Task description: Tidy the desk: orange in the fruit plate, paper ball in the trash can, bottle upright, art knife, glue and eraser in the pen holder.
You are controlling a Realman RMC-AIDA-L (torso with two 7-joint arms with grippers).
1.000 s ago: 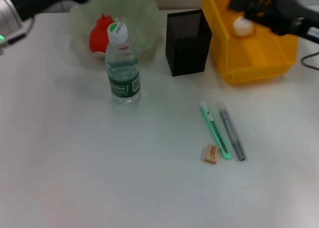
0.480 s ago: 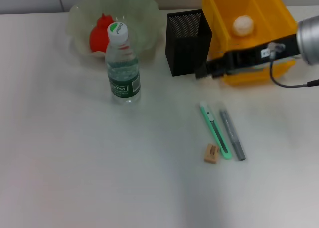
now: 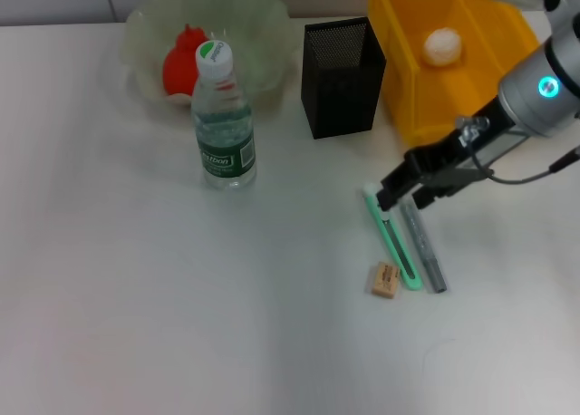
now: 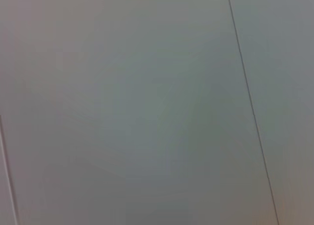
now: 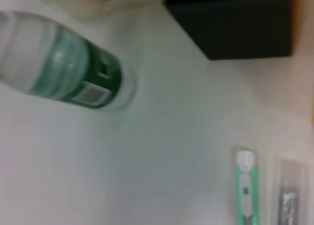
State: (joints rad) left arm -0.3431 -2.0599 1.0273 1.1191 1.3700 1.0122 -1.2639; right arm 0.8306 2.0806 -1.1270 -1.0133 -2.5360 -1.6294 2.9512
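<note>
Right gripper: your right gripper reaches in from the right edge of the table and hangs low over the far end of the knife and glue pair, toward the right side of the tabletop.
Jaws: the two dark fingers look slightly parted with nothing between them, though you cannot judge the gap exactly from the head view.
Knife: the green art knife lies flat on the table, its far tip under or just beside the fingertips; whether they touch it you cannot tell.
Glue: the grey glue stick lies just beside the knife, on its right, parallel to it, with its far end also under the gripper.
Eraser: the tan eraser sits against the knife's near end, on its left, clear of the jaws.
Pen holder: the black mesh pen holder stands toward the far edge, beside the bin.
Bottle: the water bottle stands upright, left of the pen holder.
Orange: the orange rests in the pale fruit plate by the far edge, behind the bottle.
Paper ball: the white paper ball lies inside the yellow bin at the far right corner.
Left gripper: not seen in any view; its wrist camera shows only a plain grey surface.
</note>
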